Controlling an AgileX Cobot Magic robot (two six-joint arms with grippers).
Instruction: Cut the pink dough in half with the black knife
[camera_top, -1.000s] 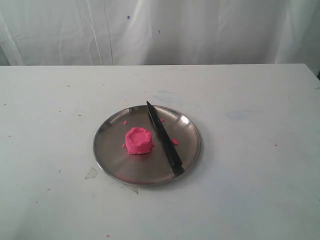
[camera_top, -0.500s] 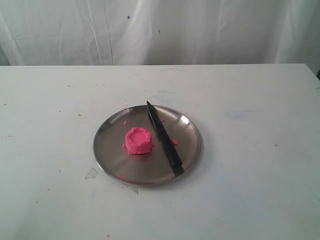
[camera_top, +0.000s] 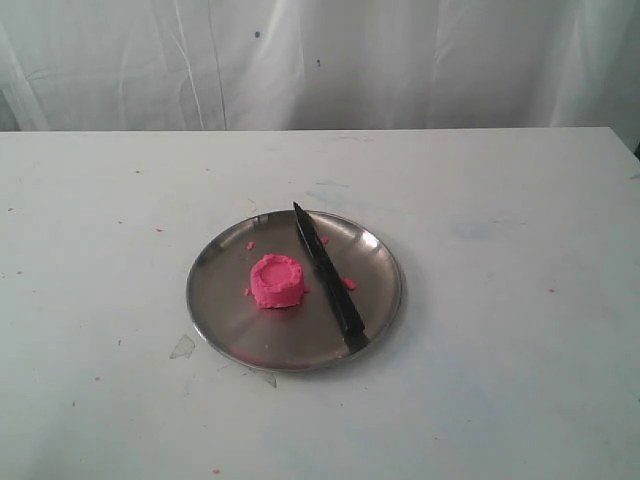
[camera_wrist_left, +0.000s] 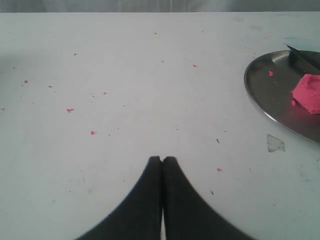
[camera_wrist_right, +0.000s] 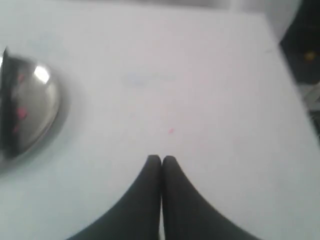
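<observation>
The pink dough (camera_top: 277, 281) is a squat round lump with a dented top, standing whole on the steel plate (camera_top: 225, 320). The black knife (camera_top: 327, 273) lies flat on the plate just right of the dough, tip toward the back, handle at the plate's front rim. Neither arm shows in the exterior view. My left gripper (camera_wrist_left: 162, 159) is shut with nothing in it over bare table, well away from the plate (camera_wrist_left: 260, 102), where part of the dough (camera_wrist_left: 307, 93) shows. My right gripper (camera_wrist_right: 161, 158) is shut and holds nothing, with the plate (camera_wrist_right: 47, 107) off to one side.
Tiny pink crumbs (camera_wrist_left: 92, 132) dot the white table (camera_top: 500, 350). A white curtain (camera_top: 320, 60) hangs behind the table's far edge. A dark gap past the table's edge (camera_wrist_right: 302, 45) shows in the right wrist view.
</observation>
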